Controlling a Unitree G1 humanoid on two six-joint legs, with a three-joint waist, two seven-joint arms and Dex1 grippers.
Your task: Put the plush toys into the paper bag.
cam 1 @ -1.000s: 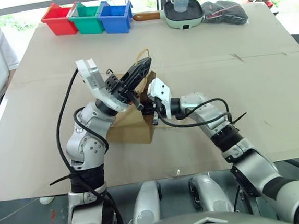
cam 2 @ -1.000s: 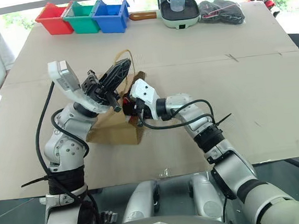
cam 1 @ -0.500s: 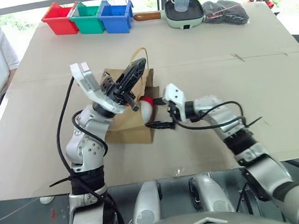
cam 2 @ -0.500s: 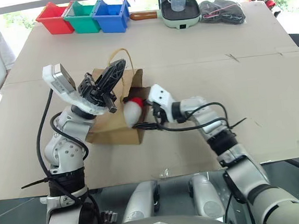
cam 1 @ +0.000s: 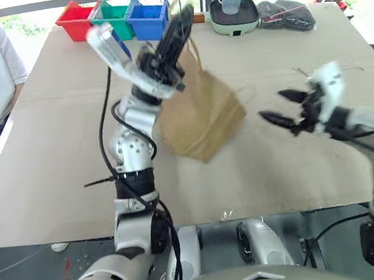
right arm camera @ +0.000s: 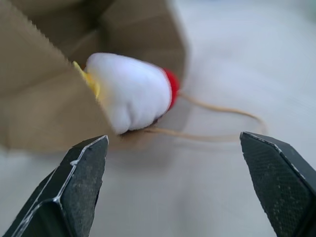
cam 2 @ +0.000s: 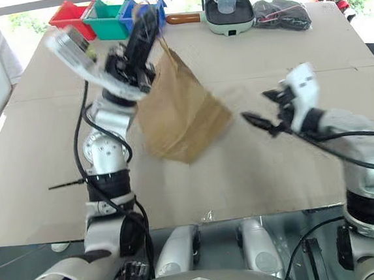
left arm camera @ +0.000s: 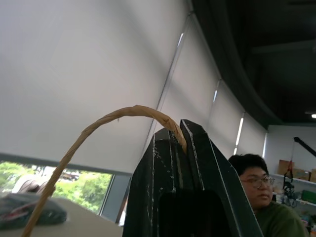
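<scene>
The left gripper raised the paper bag off the table by its handle, while the right gripper released the white plush toy and withdrew toward the table's right edge.

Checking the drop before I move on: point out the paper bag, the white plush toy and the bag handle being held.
paper bag (cam 1: pixel 201 116), left eye view, on its broad brown side.
white plush toy (right arm camera: pixel 133 89), right wrist view, on its white body.
bag handle (left arm camera: pixel 98 126), left wrist view, on the twisted loop.
</scene>
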